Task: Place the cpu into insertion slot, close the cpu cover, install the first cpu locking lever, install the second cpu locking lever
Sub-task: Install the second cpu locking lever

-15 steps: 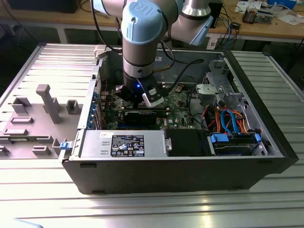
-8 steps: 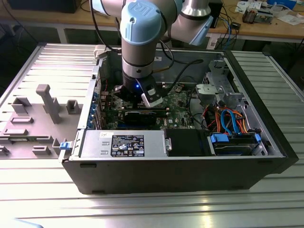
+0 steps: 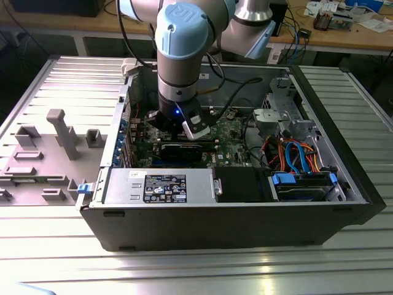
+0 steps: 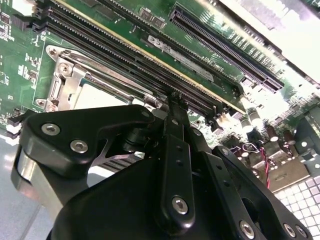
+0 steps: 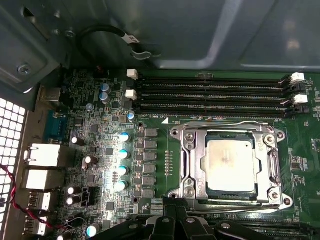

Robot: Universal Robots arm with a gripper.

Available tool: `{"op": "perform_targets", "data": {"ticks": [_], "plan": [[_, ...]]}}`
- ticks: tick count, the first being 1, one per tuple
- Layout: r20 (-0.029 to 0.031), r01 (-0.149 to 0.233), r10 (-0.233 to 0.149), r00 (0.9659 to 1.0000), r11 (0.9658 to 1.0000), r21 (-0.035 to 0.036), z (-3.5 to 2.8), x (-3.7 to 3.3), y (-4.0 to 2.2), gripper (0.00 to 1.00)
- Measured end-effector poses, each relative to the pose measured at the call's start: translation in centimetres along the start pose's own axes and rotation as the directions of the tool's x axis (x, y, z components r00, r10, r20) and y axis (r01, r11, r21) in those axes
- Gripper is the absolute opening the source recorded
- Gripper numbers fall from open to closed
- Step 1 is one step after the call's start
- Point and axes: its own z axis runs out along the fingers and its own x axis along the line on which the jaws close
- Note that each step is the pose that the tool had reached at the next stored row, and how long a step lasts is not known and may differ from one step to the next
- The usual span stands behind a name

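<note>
Already the cpu (image 5: 231,169) sits under the closed cover (image 5: 192,165), gripper (image 4: 175,100) beside it, pinched narrow, empty, for lever work.

Exterior view: table (image 3: 344,258) w/ ribbed grey aluminium profile top, bright light glare on the slats near the front edge. On the exterior view's left, a grey fixture plate (image 3: 37,160) w/ upright blocks lies on it. Behind, a wooden workbench (image 3: 344,37) runs across the back, cluttered w/ cables and small boxes (image 3: 334,18); dark space beneath it. Overhead lighting, even, no windows seen.
</note>
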Motion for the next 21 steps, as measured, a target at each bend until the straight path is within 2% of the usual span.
{"op": "perform_targets", "data": {"ticks": [11, 17, 21], "plan": [[0.001, -0.002, 0.002, 1.0, 1.0, -0.002, 0.4, -0.04, 0.24, 0.11], [-0.0001, -0.002, 0.002, 1.0, 1.0, -0.0022, -0.39, -0.02, 0.41, 0.11], [-0.0011, -0.003, 0.003, 1.0, 1.0, -0.0021, -1.23, 0.0, 0.58, 0.11]]}}
